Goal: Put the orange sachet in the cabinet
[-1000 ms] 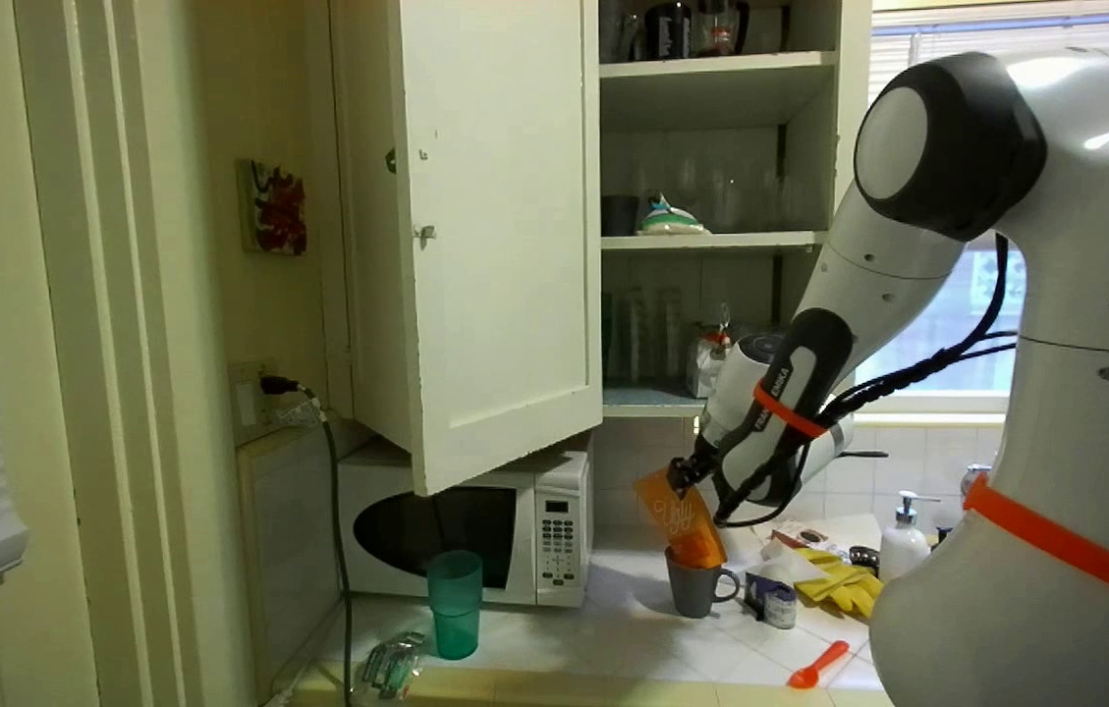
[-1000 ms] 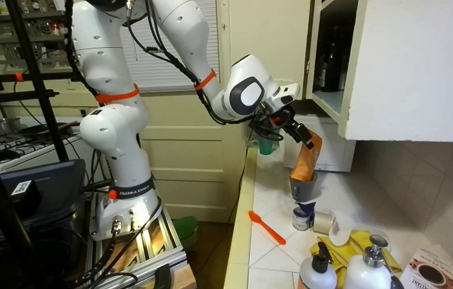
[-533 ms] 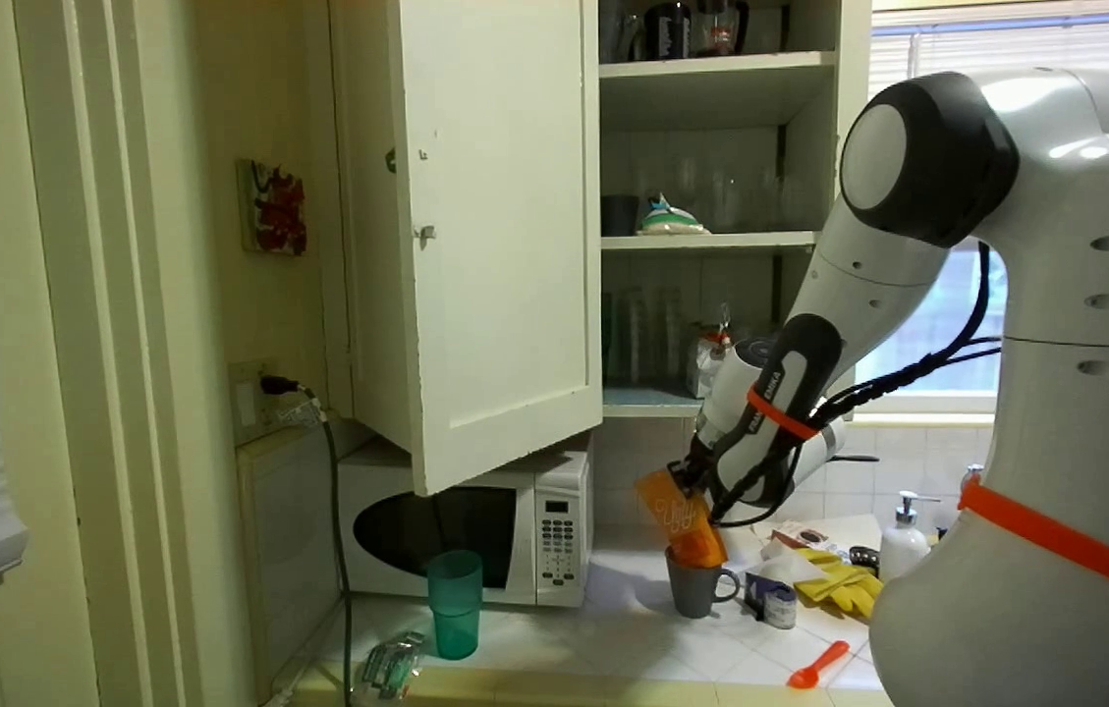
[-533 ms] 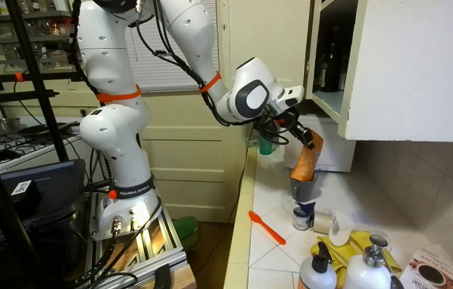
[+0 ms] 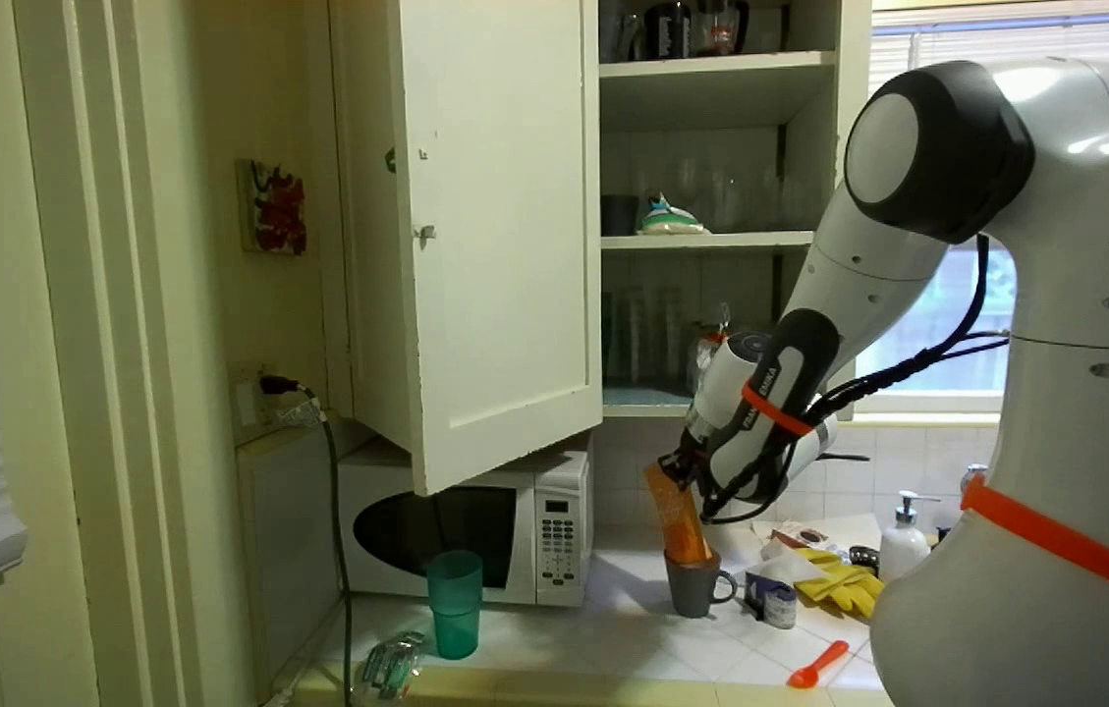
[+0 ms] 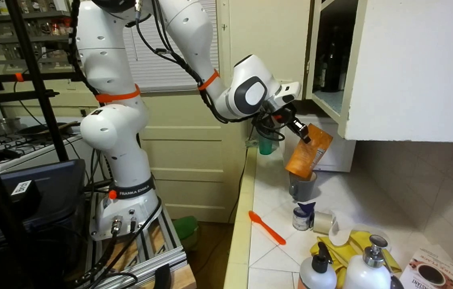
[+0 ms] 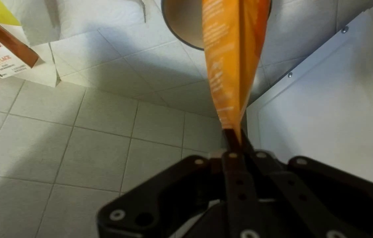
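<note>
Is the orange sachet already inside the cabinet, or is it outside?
Outside. In an exterior view, the orange sachet is lower than the cabinet and above the counter; in the wrist view, the gripper pinches one end.

End effector (image 7: 237, 138) newly tight on the orange sachet (image 6: 309, 152), sachet at a new angle, mug (image 5: 690, 589) perhaps slightly shifted

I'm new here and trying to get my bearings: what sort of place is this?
Most likely a kitchen, perhaps in a home: there is a white microwave, a stove with a pan on it, and an open cabinet holding glassware.
</note>
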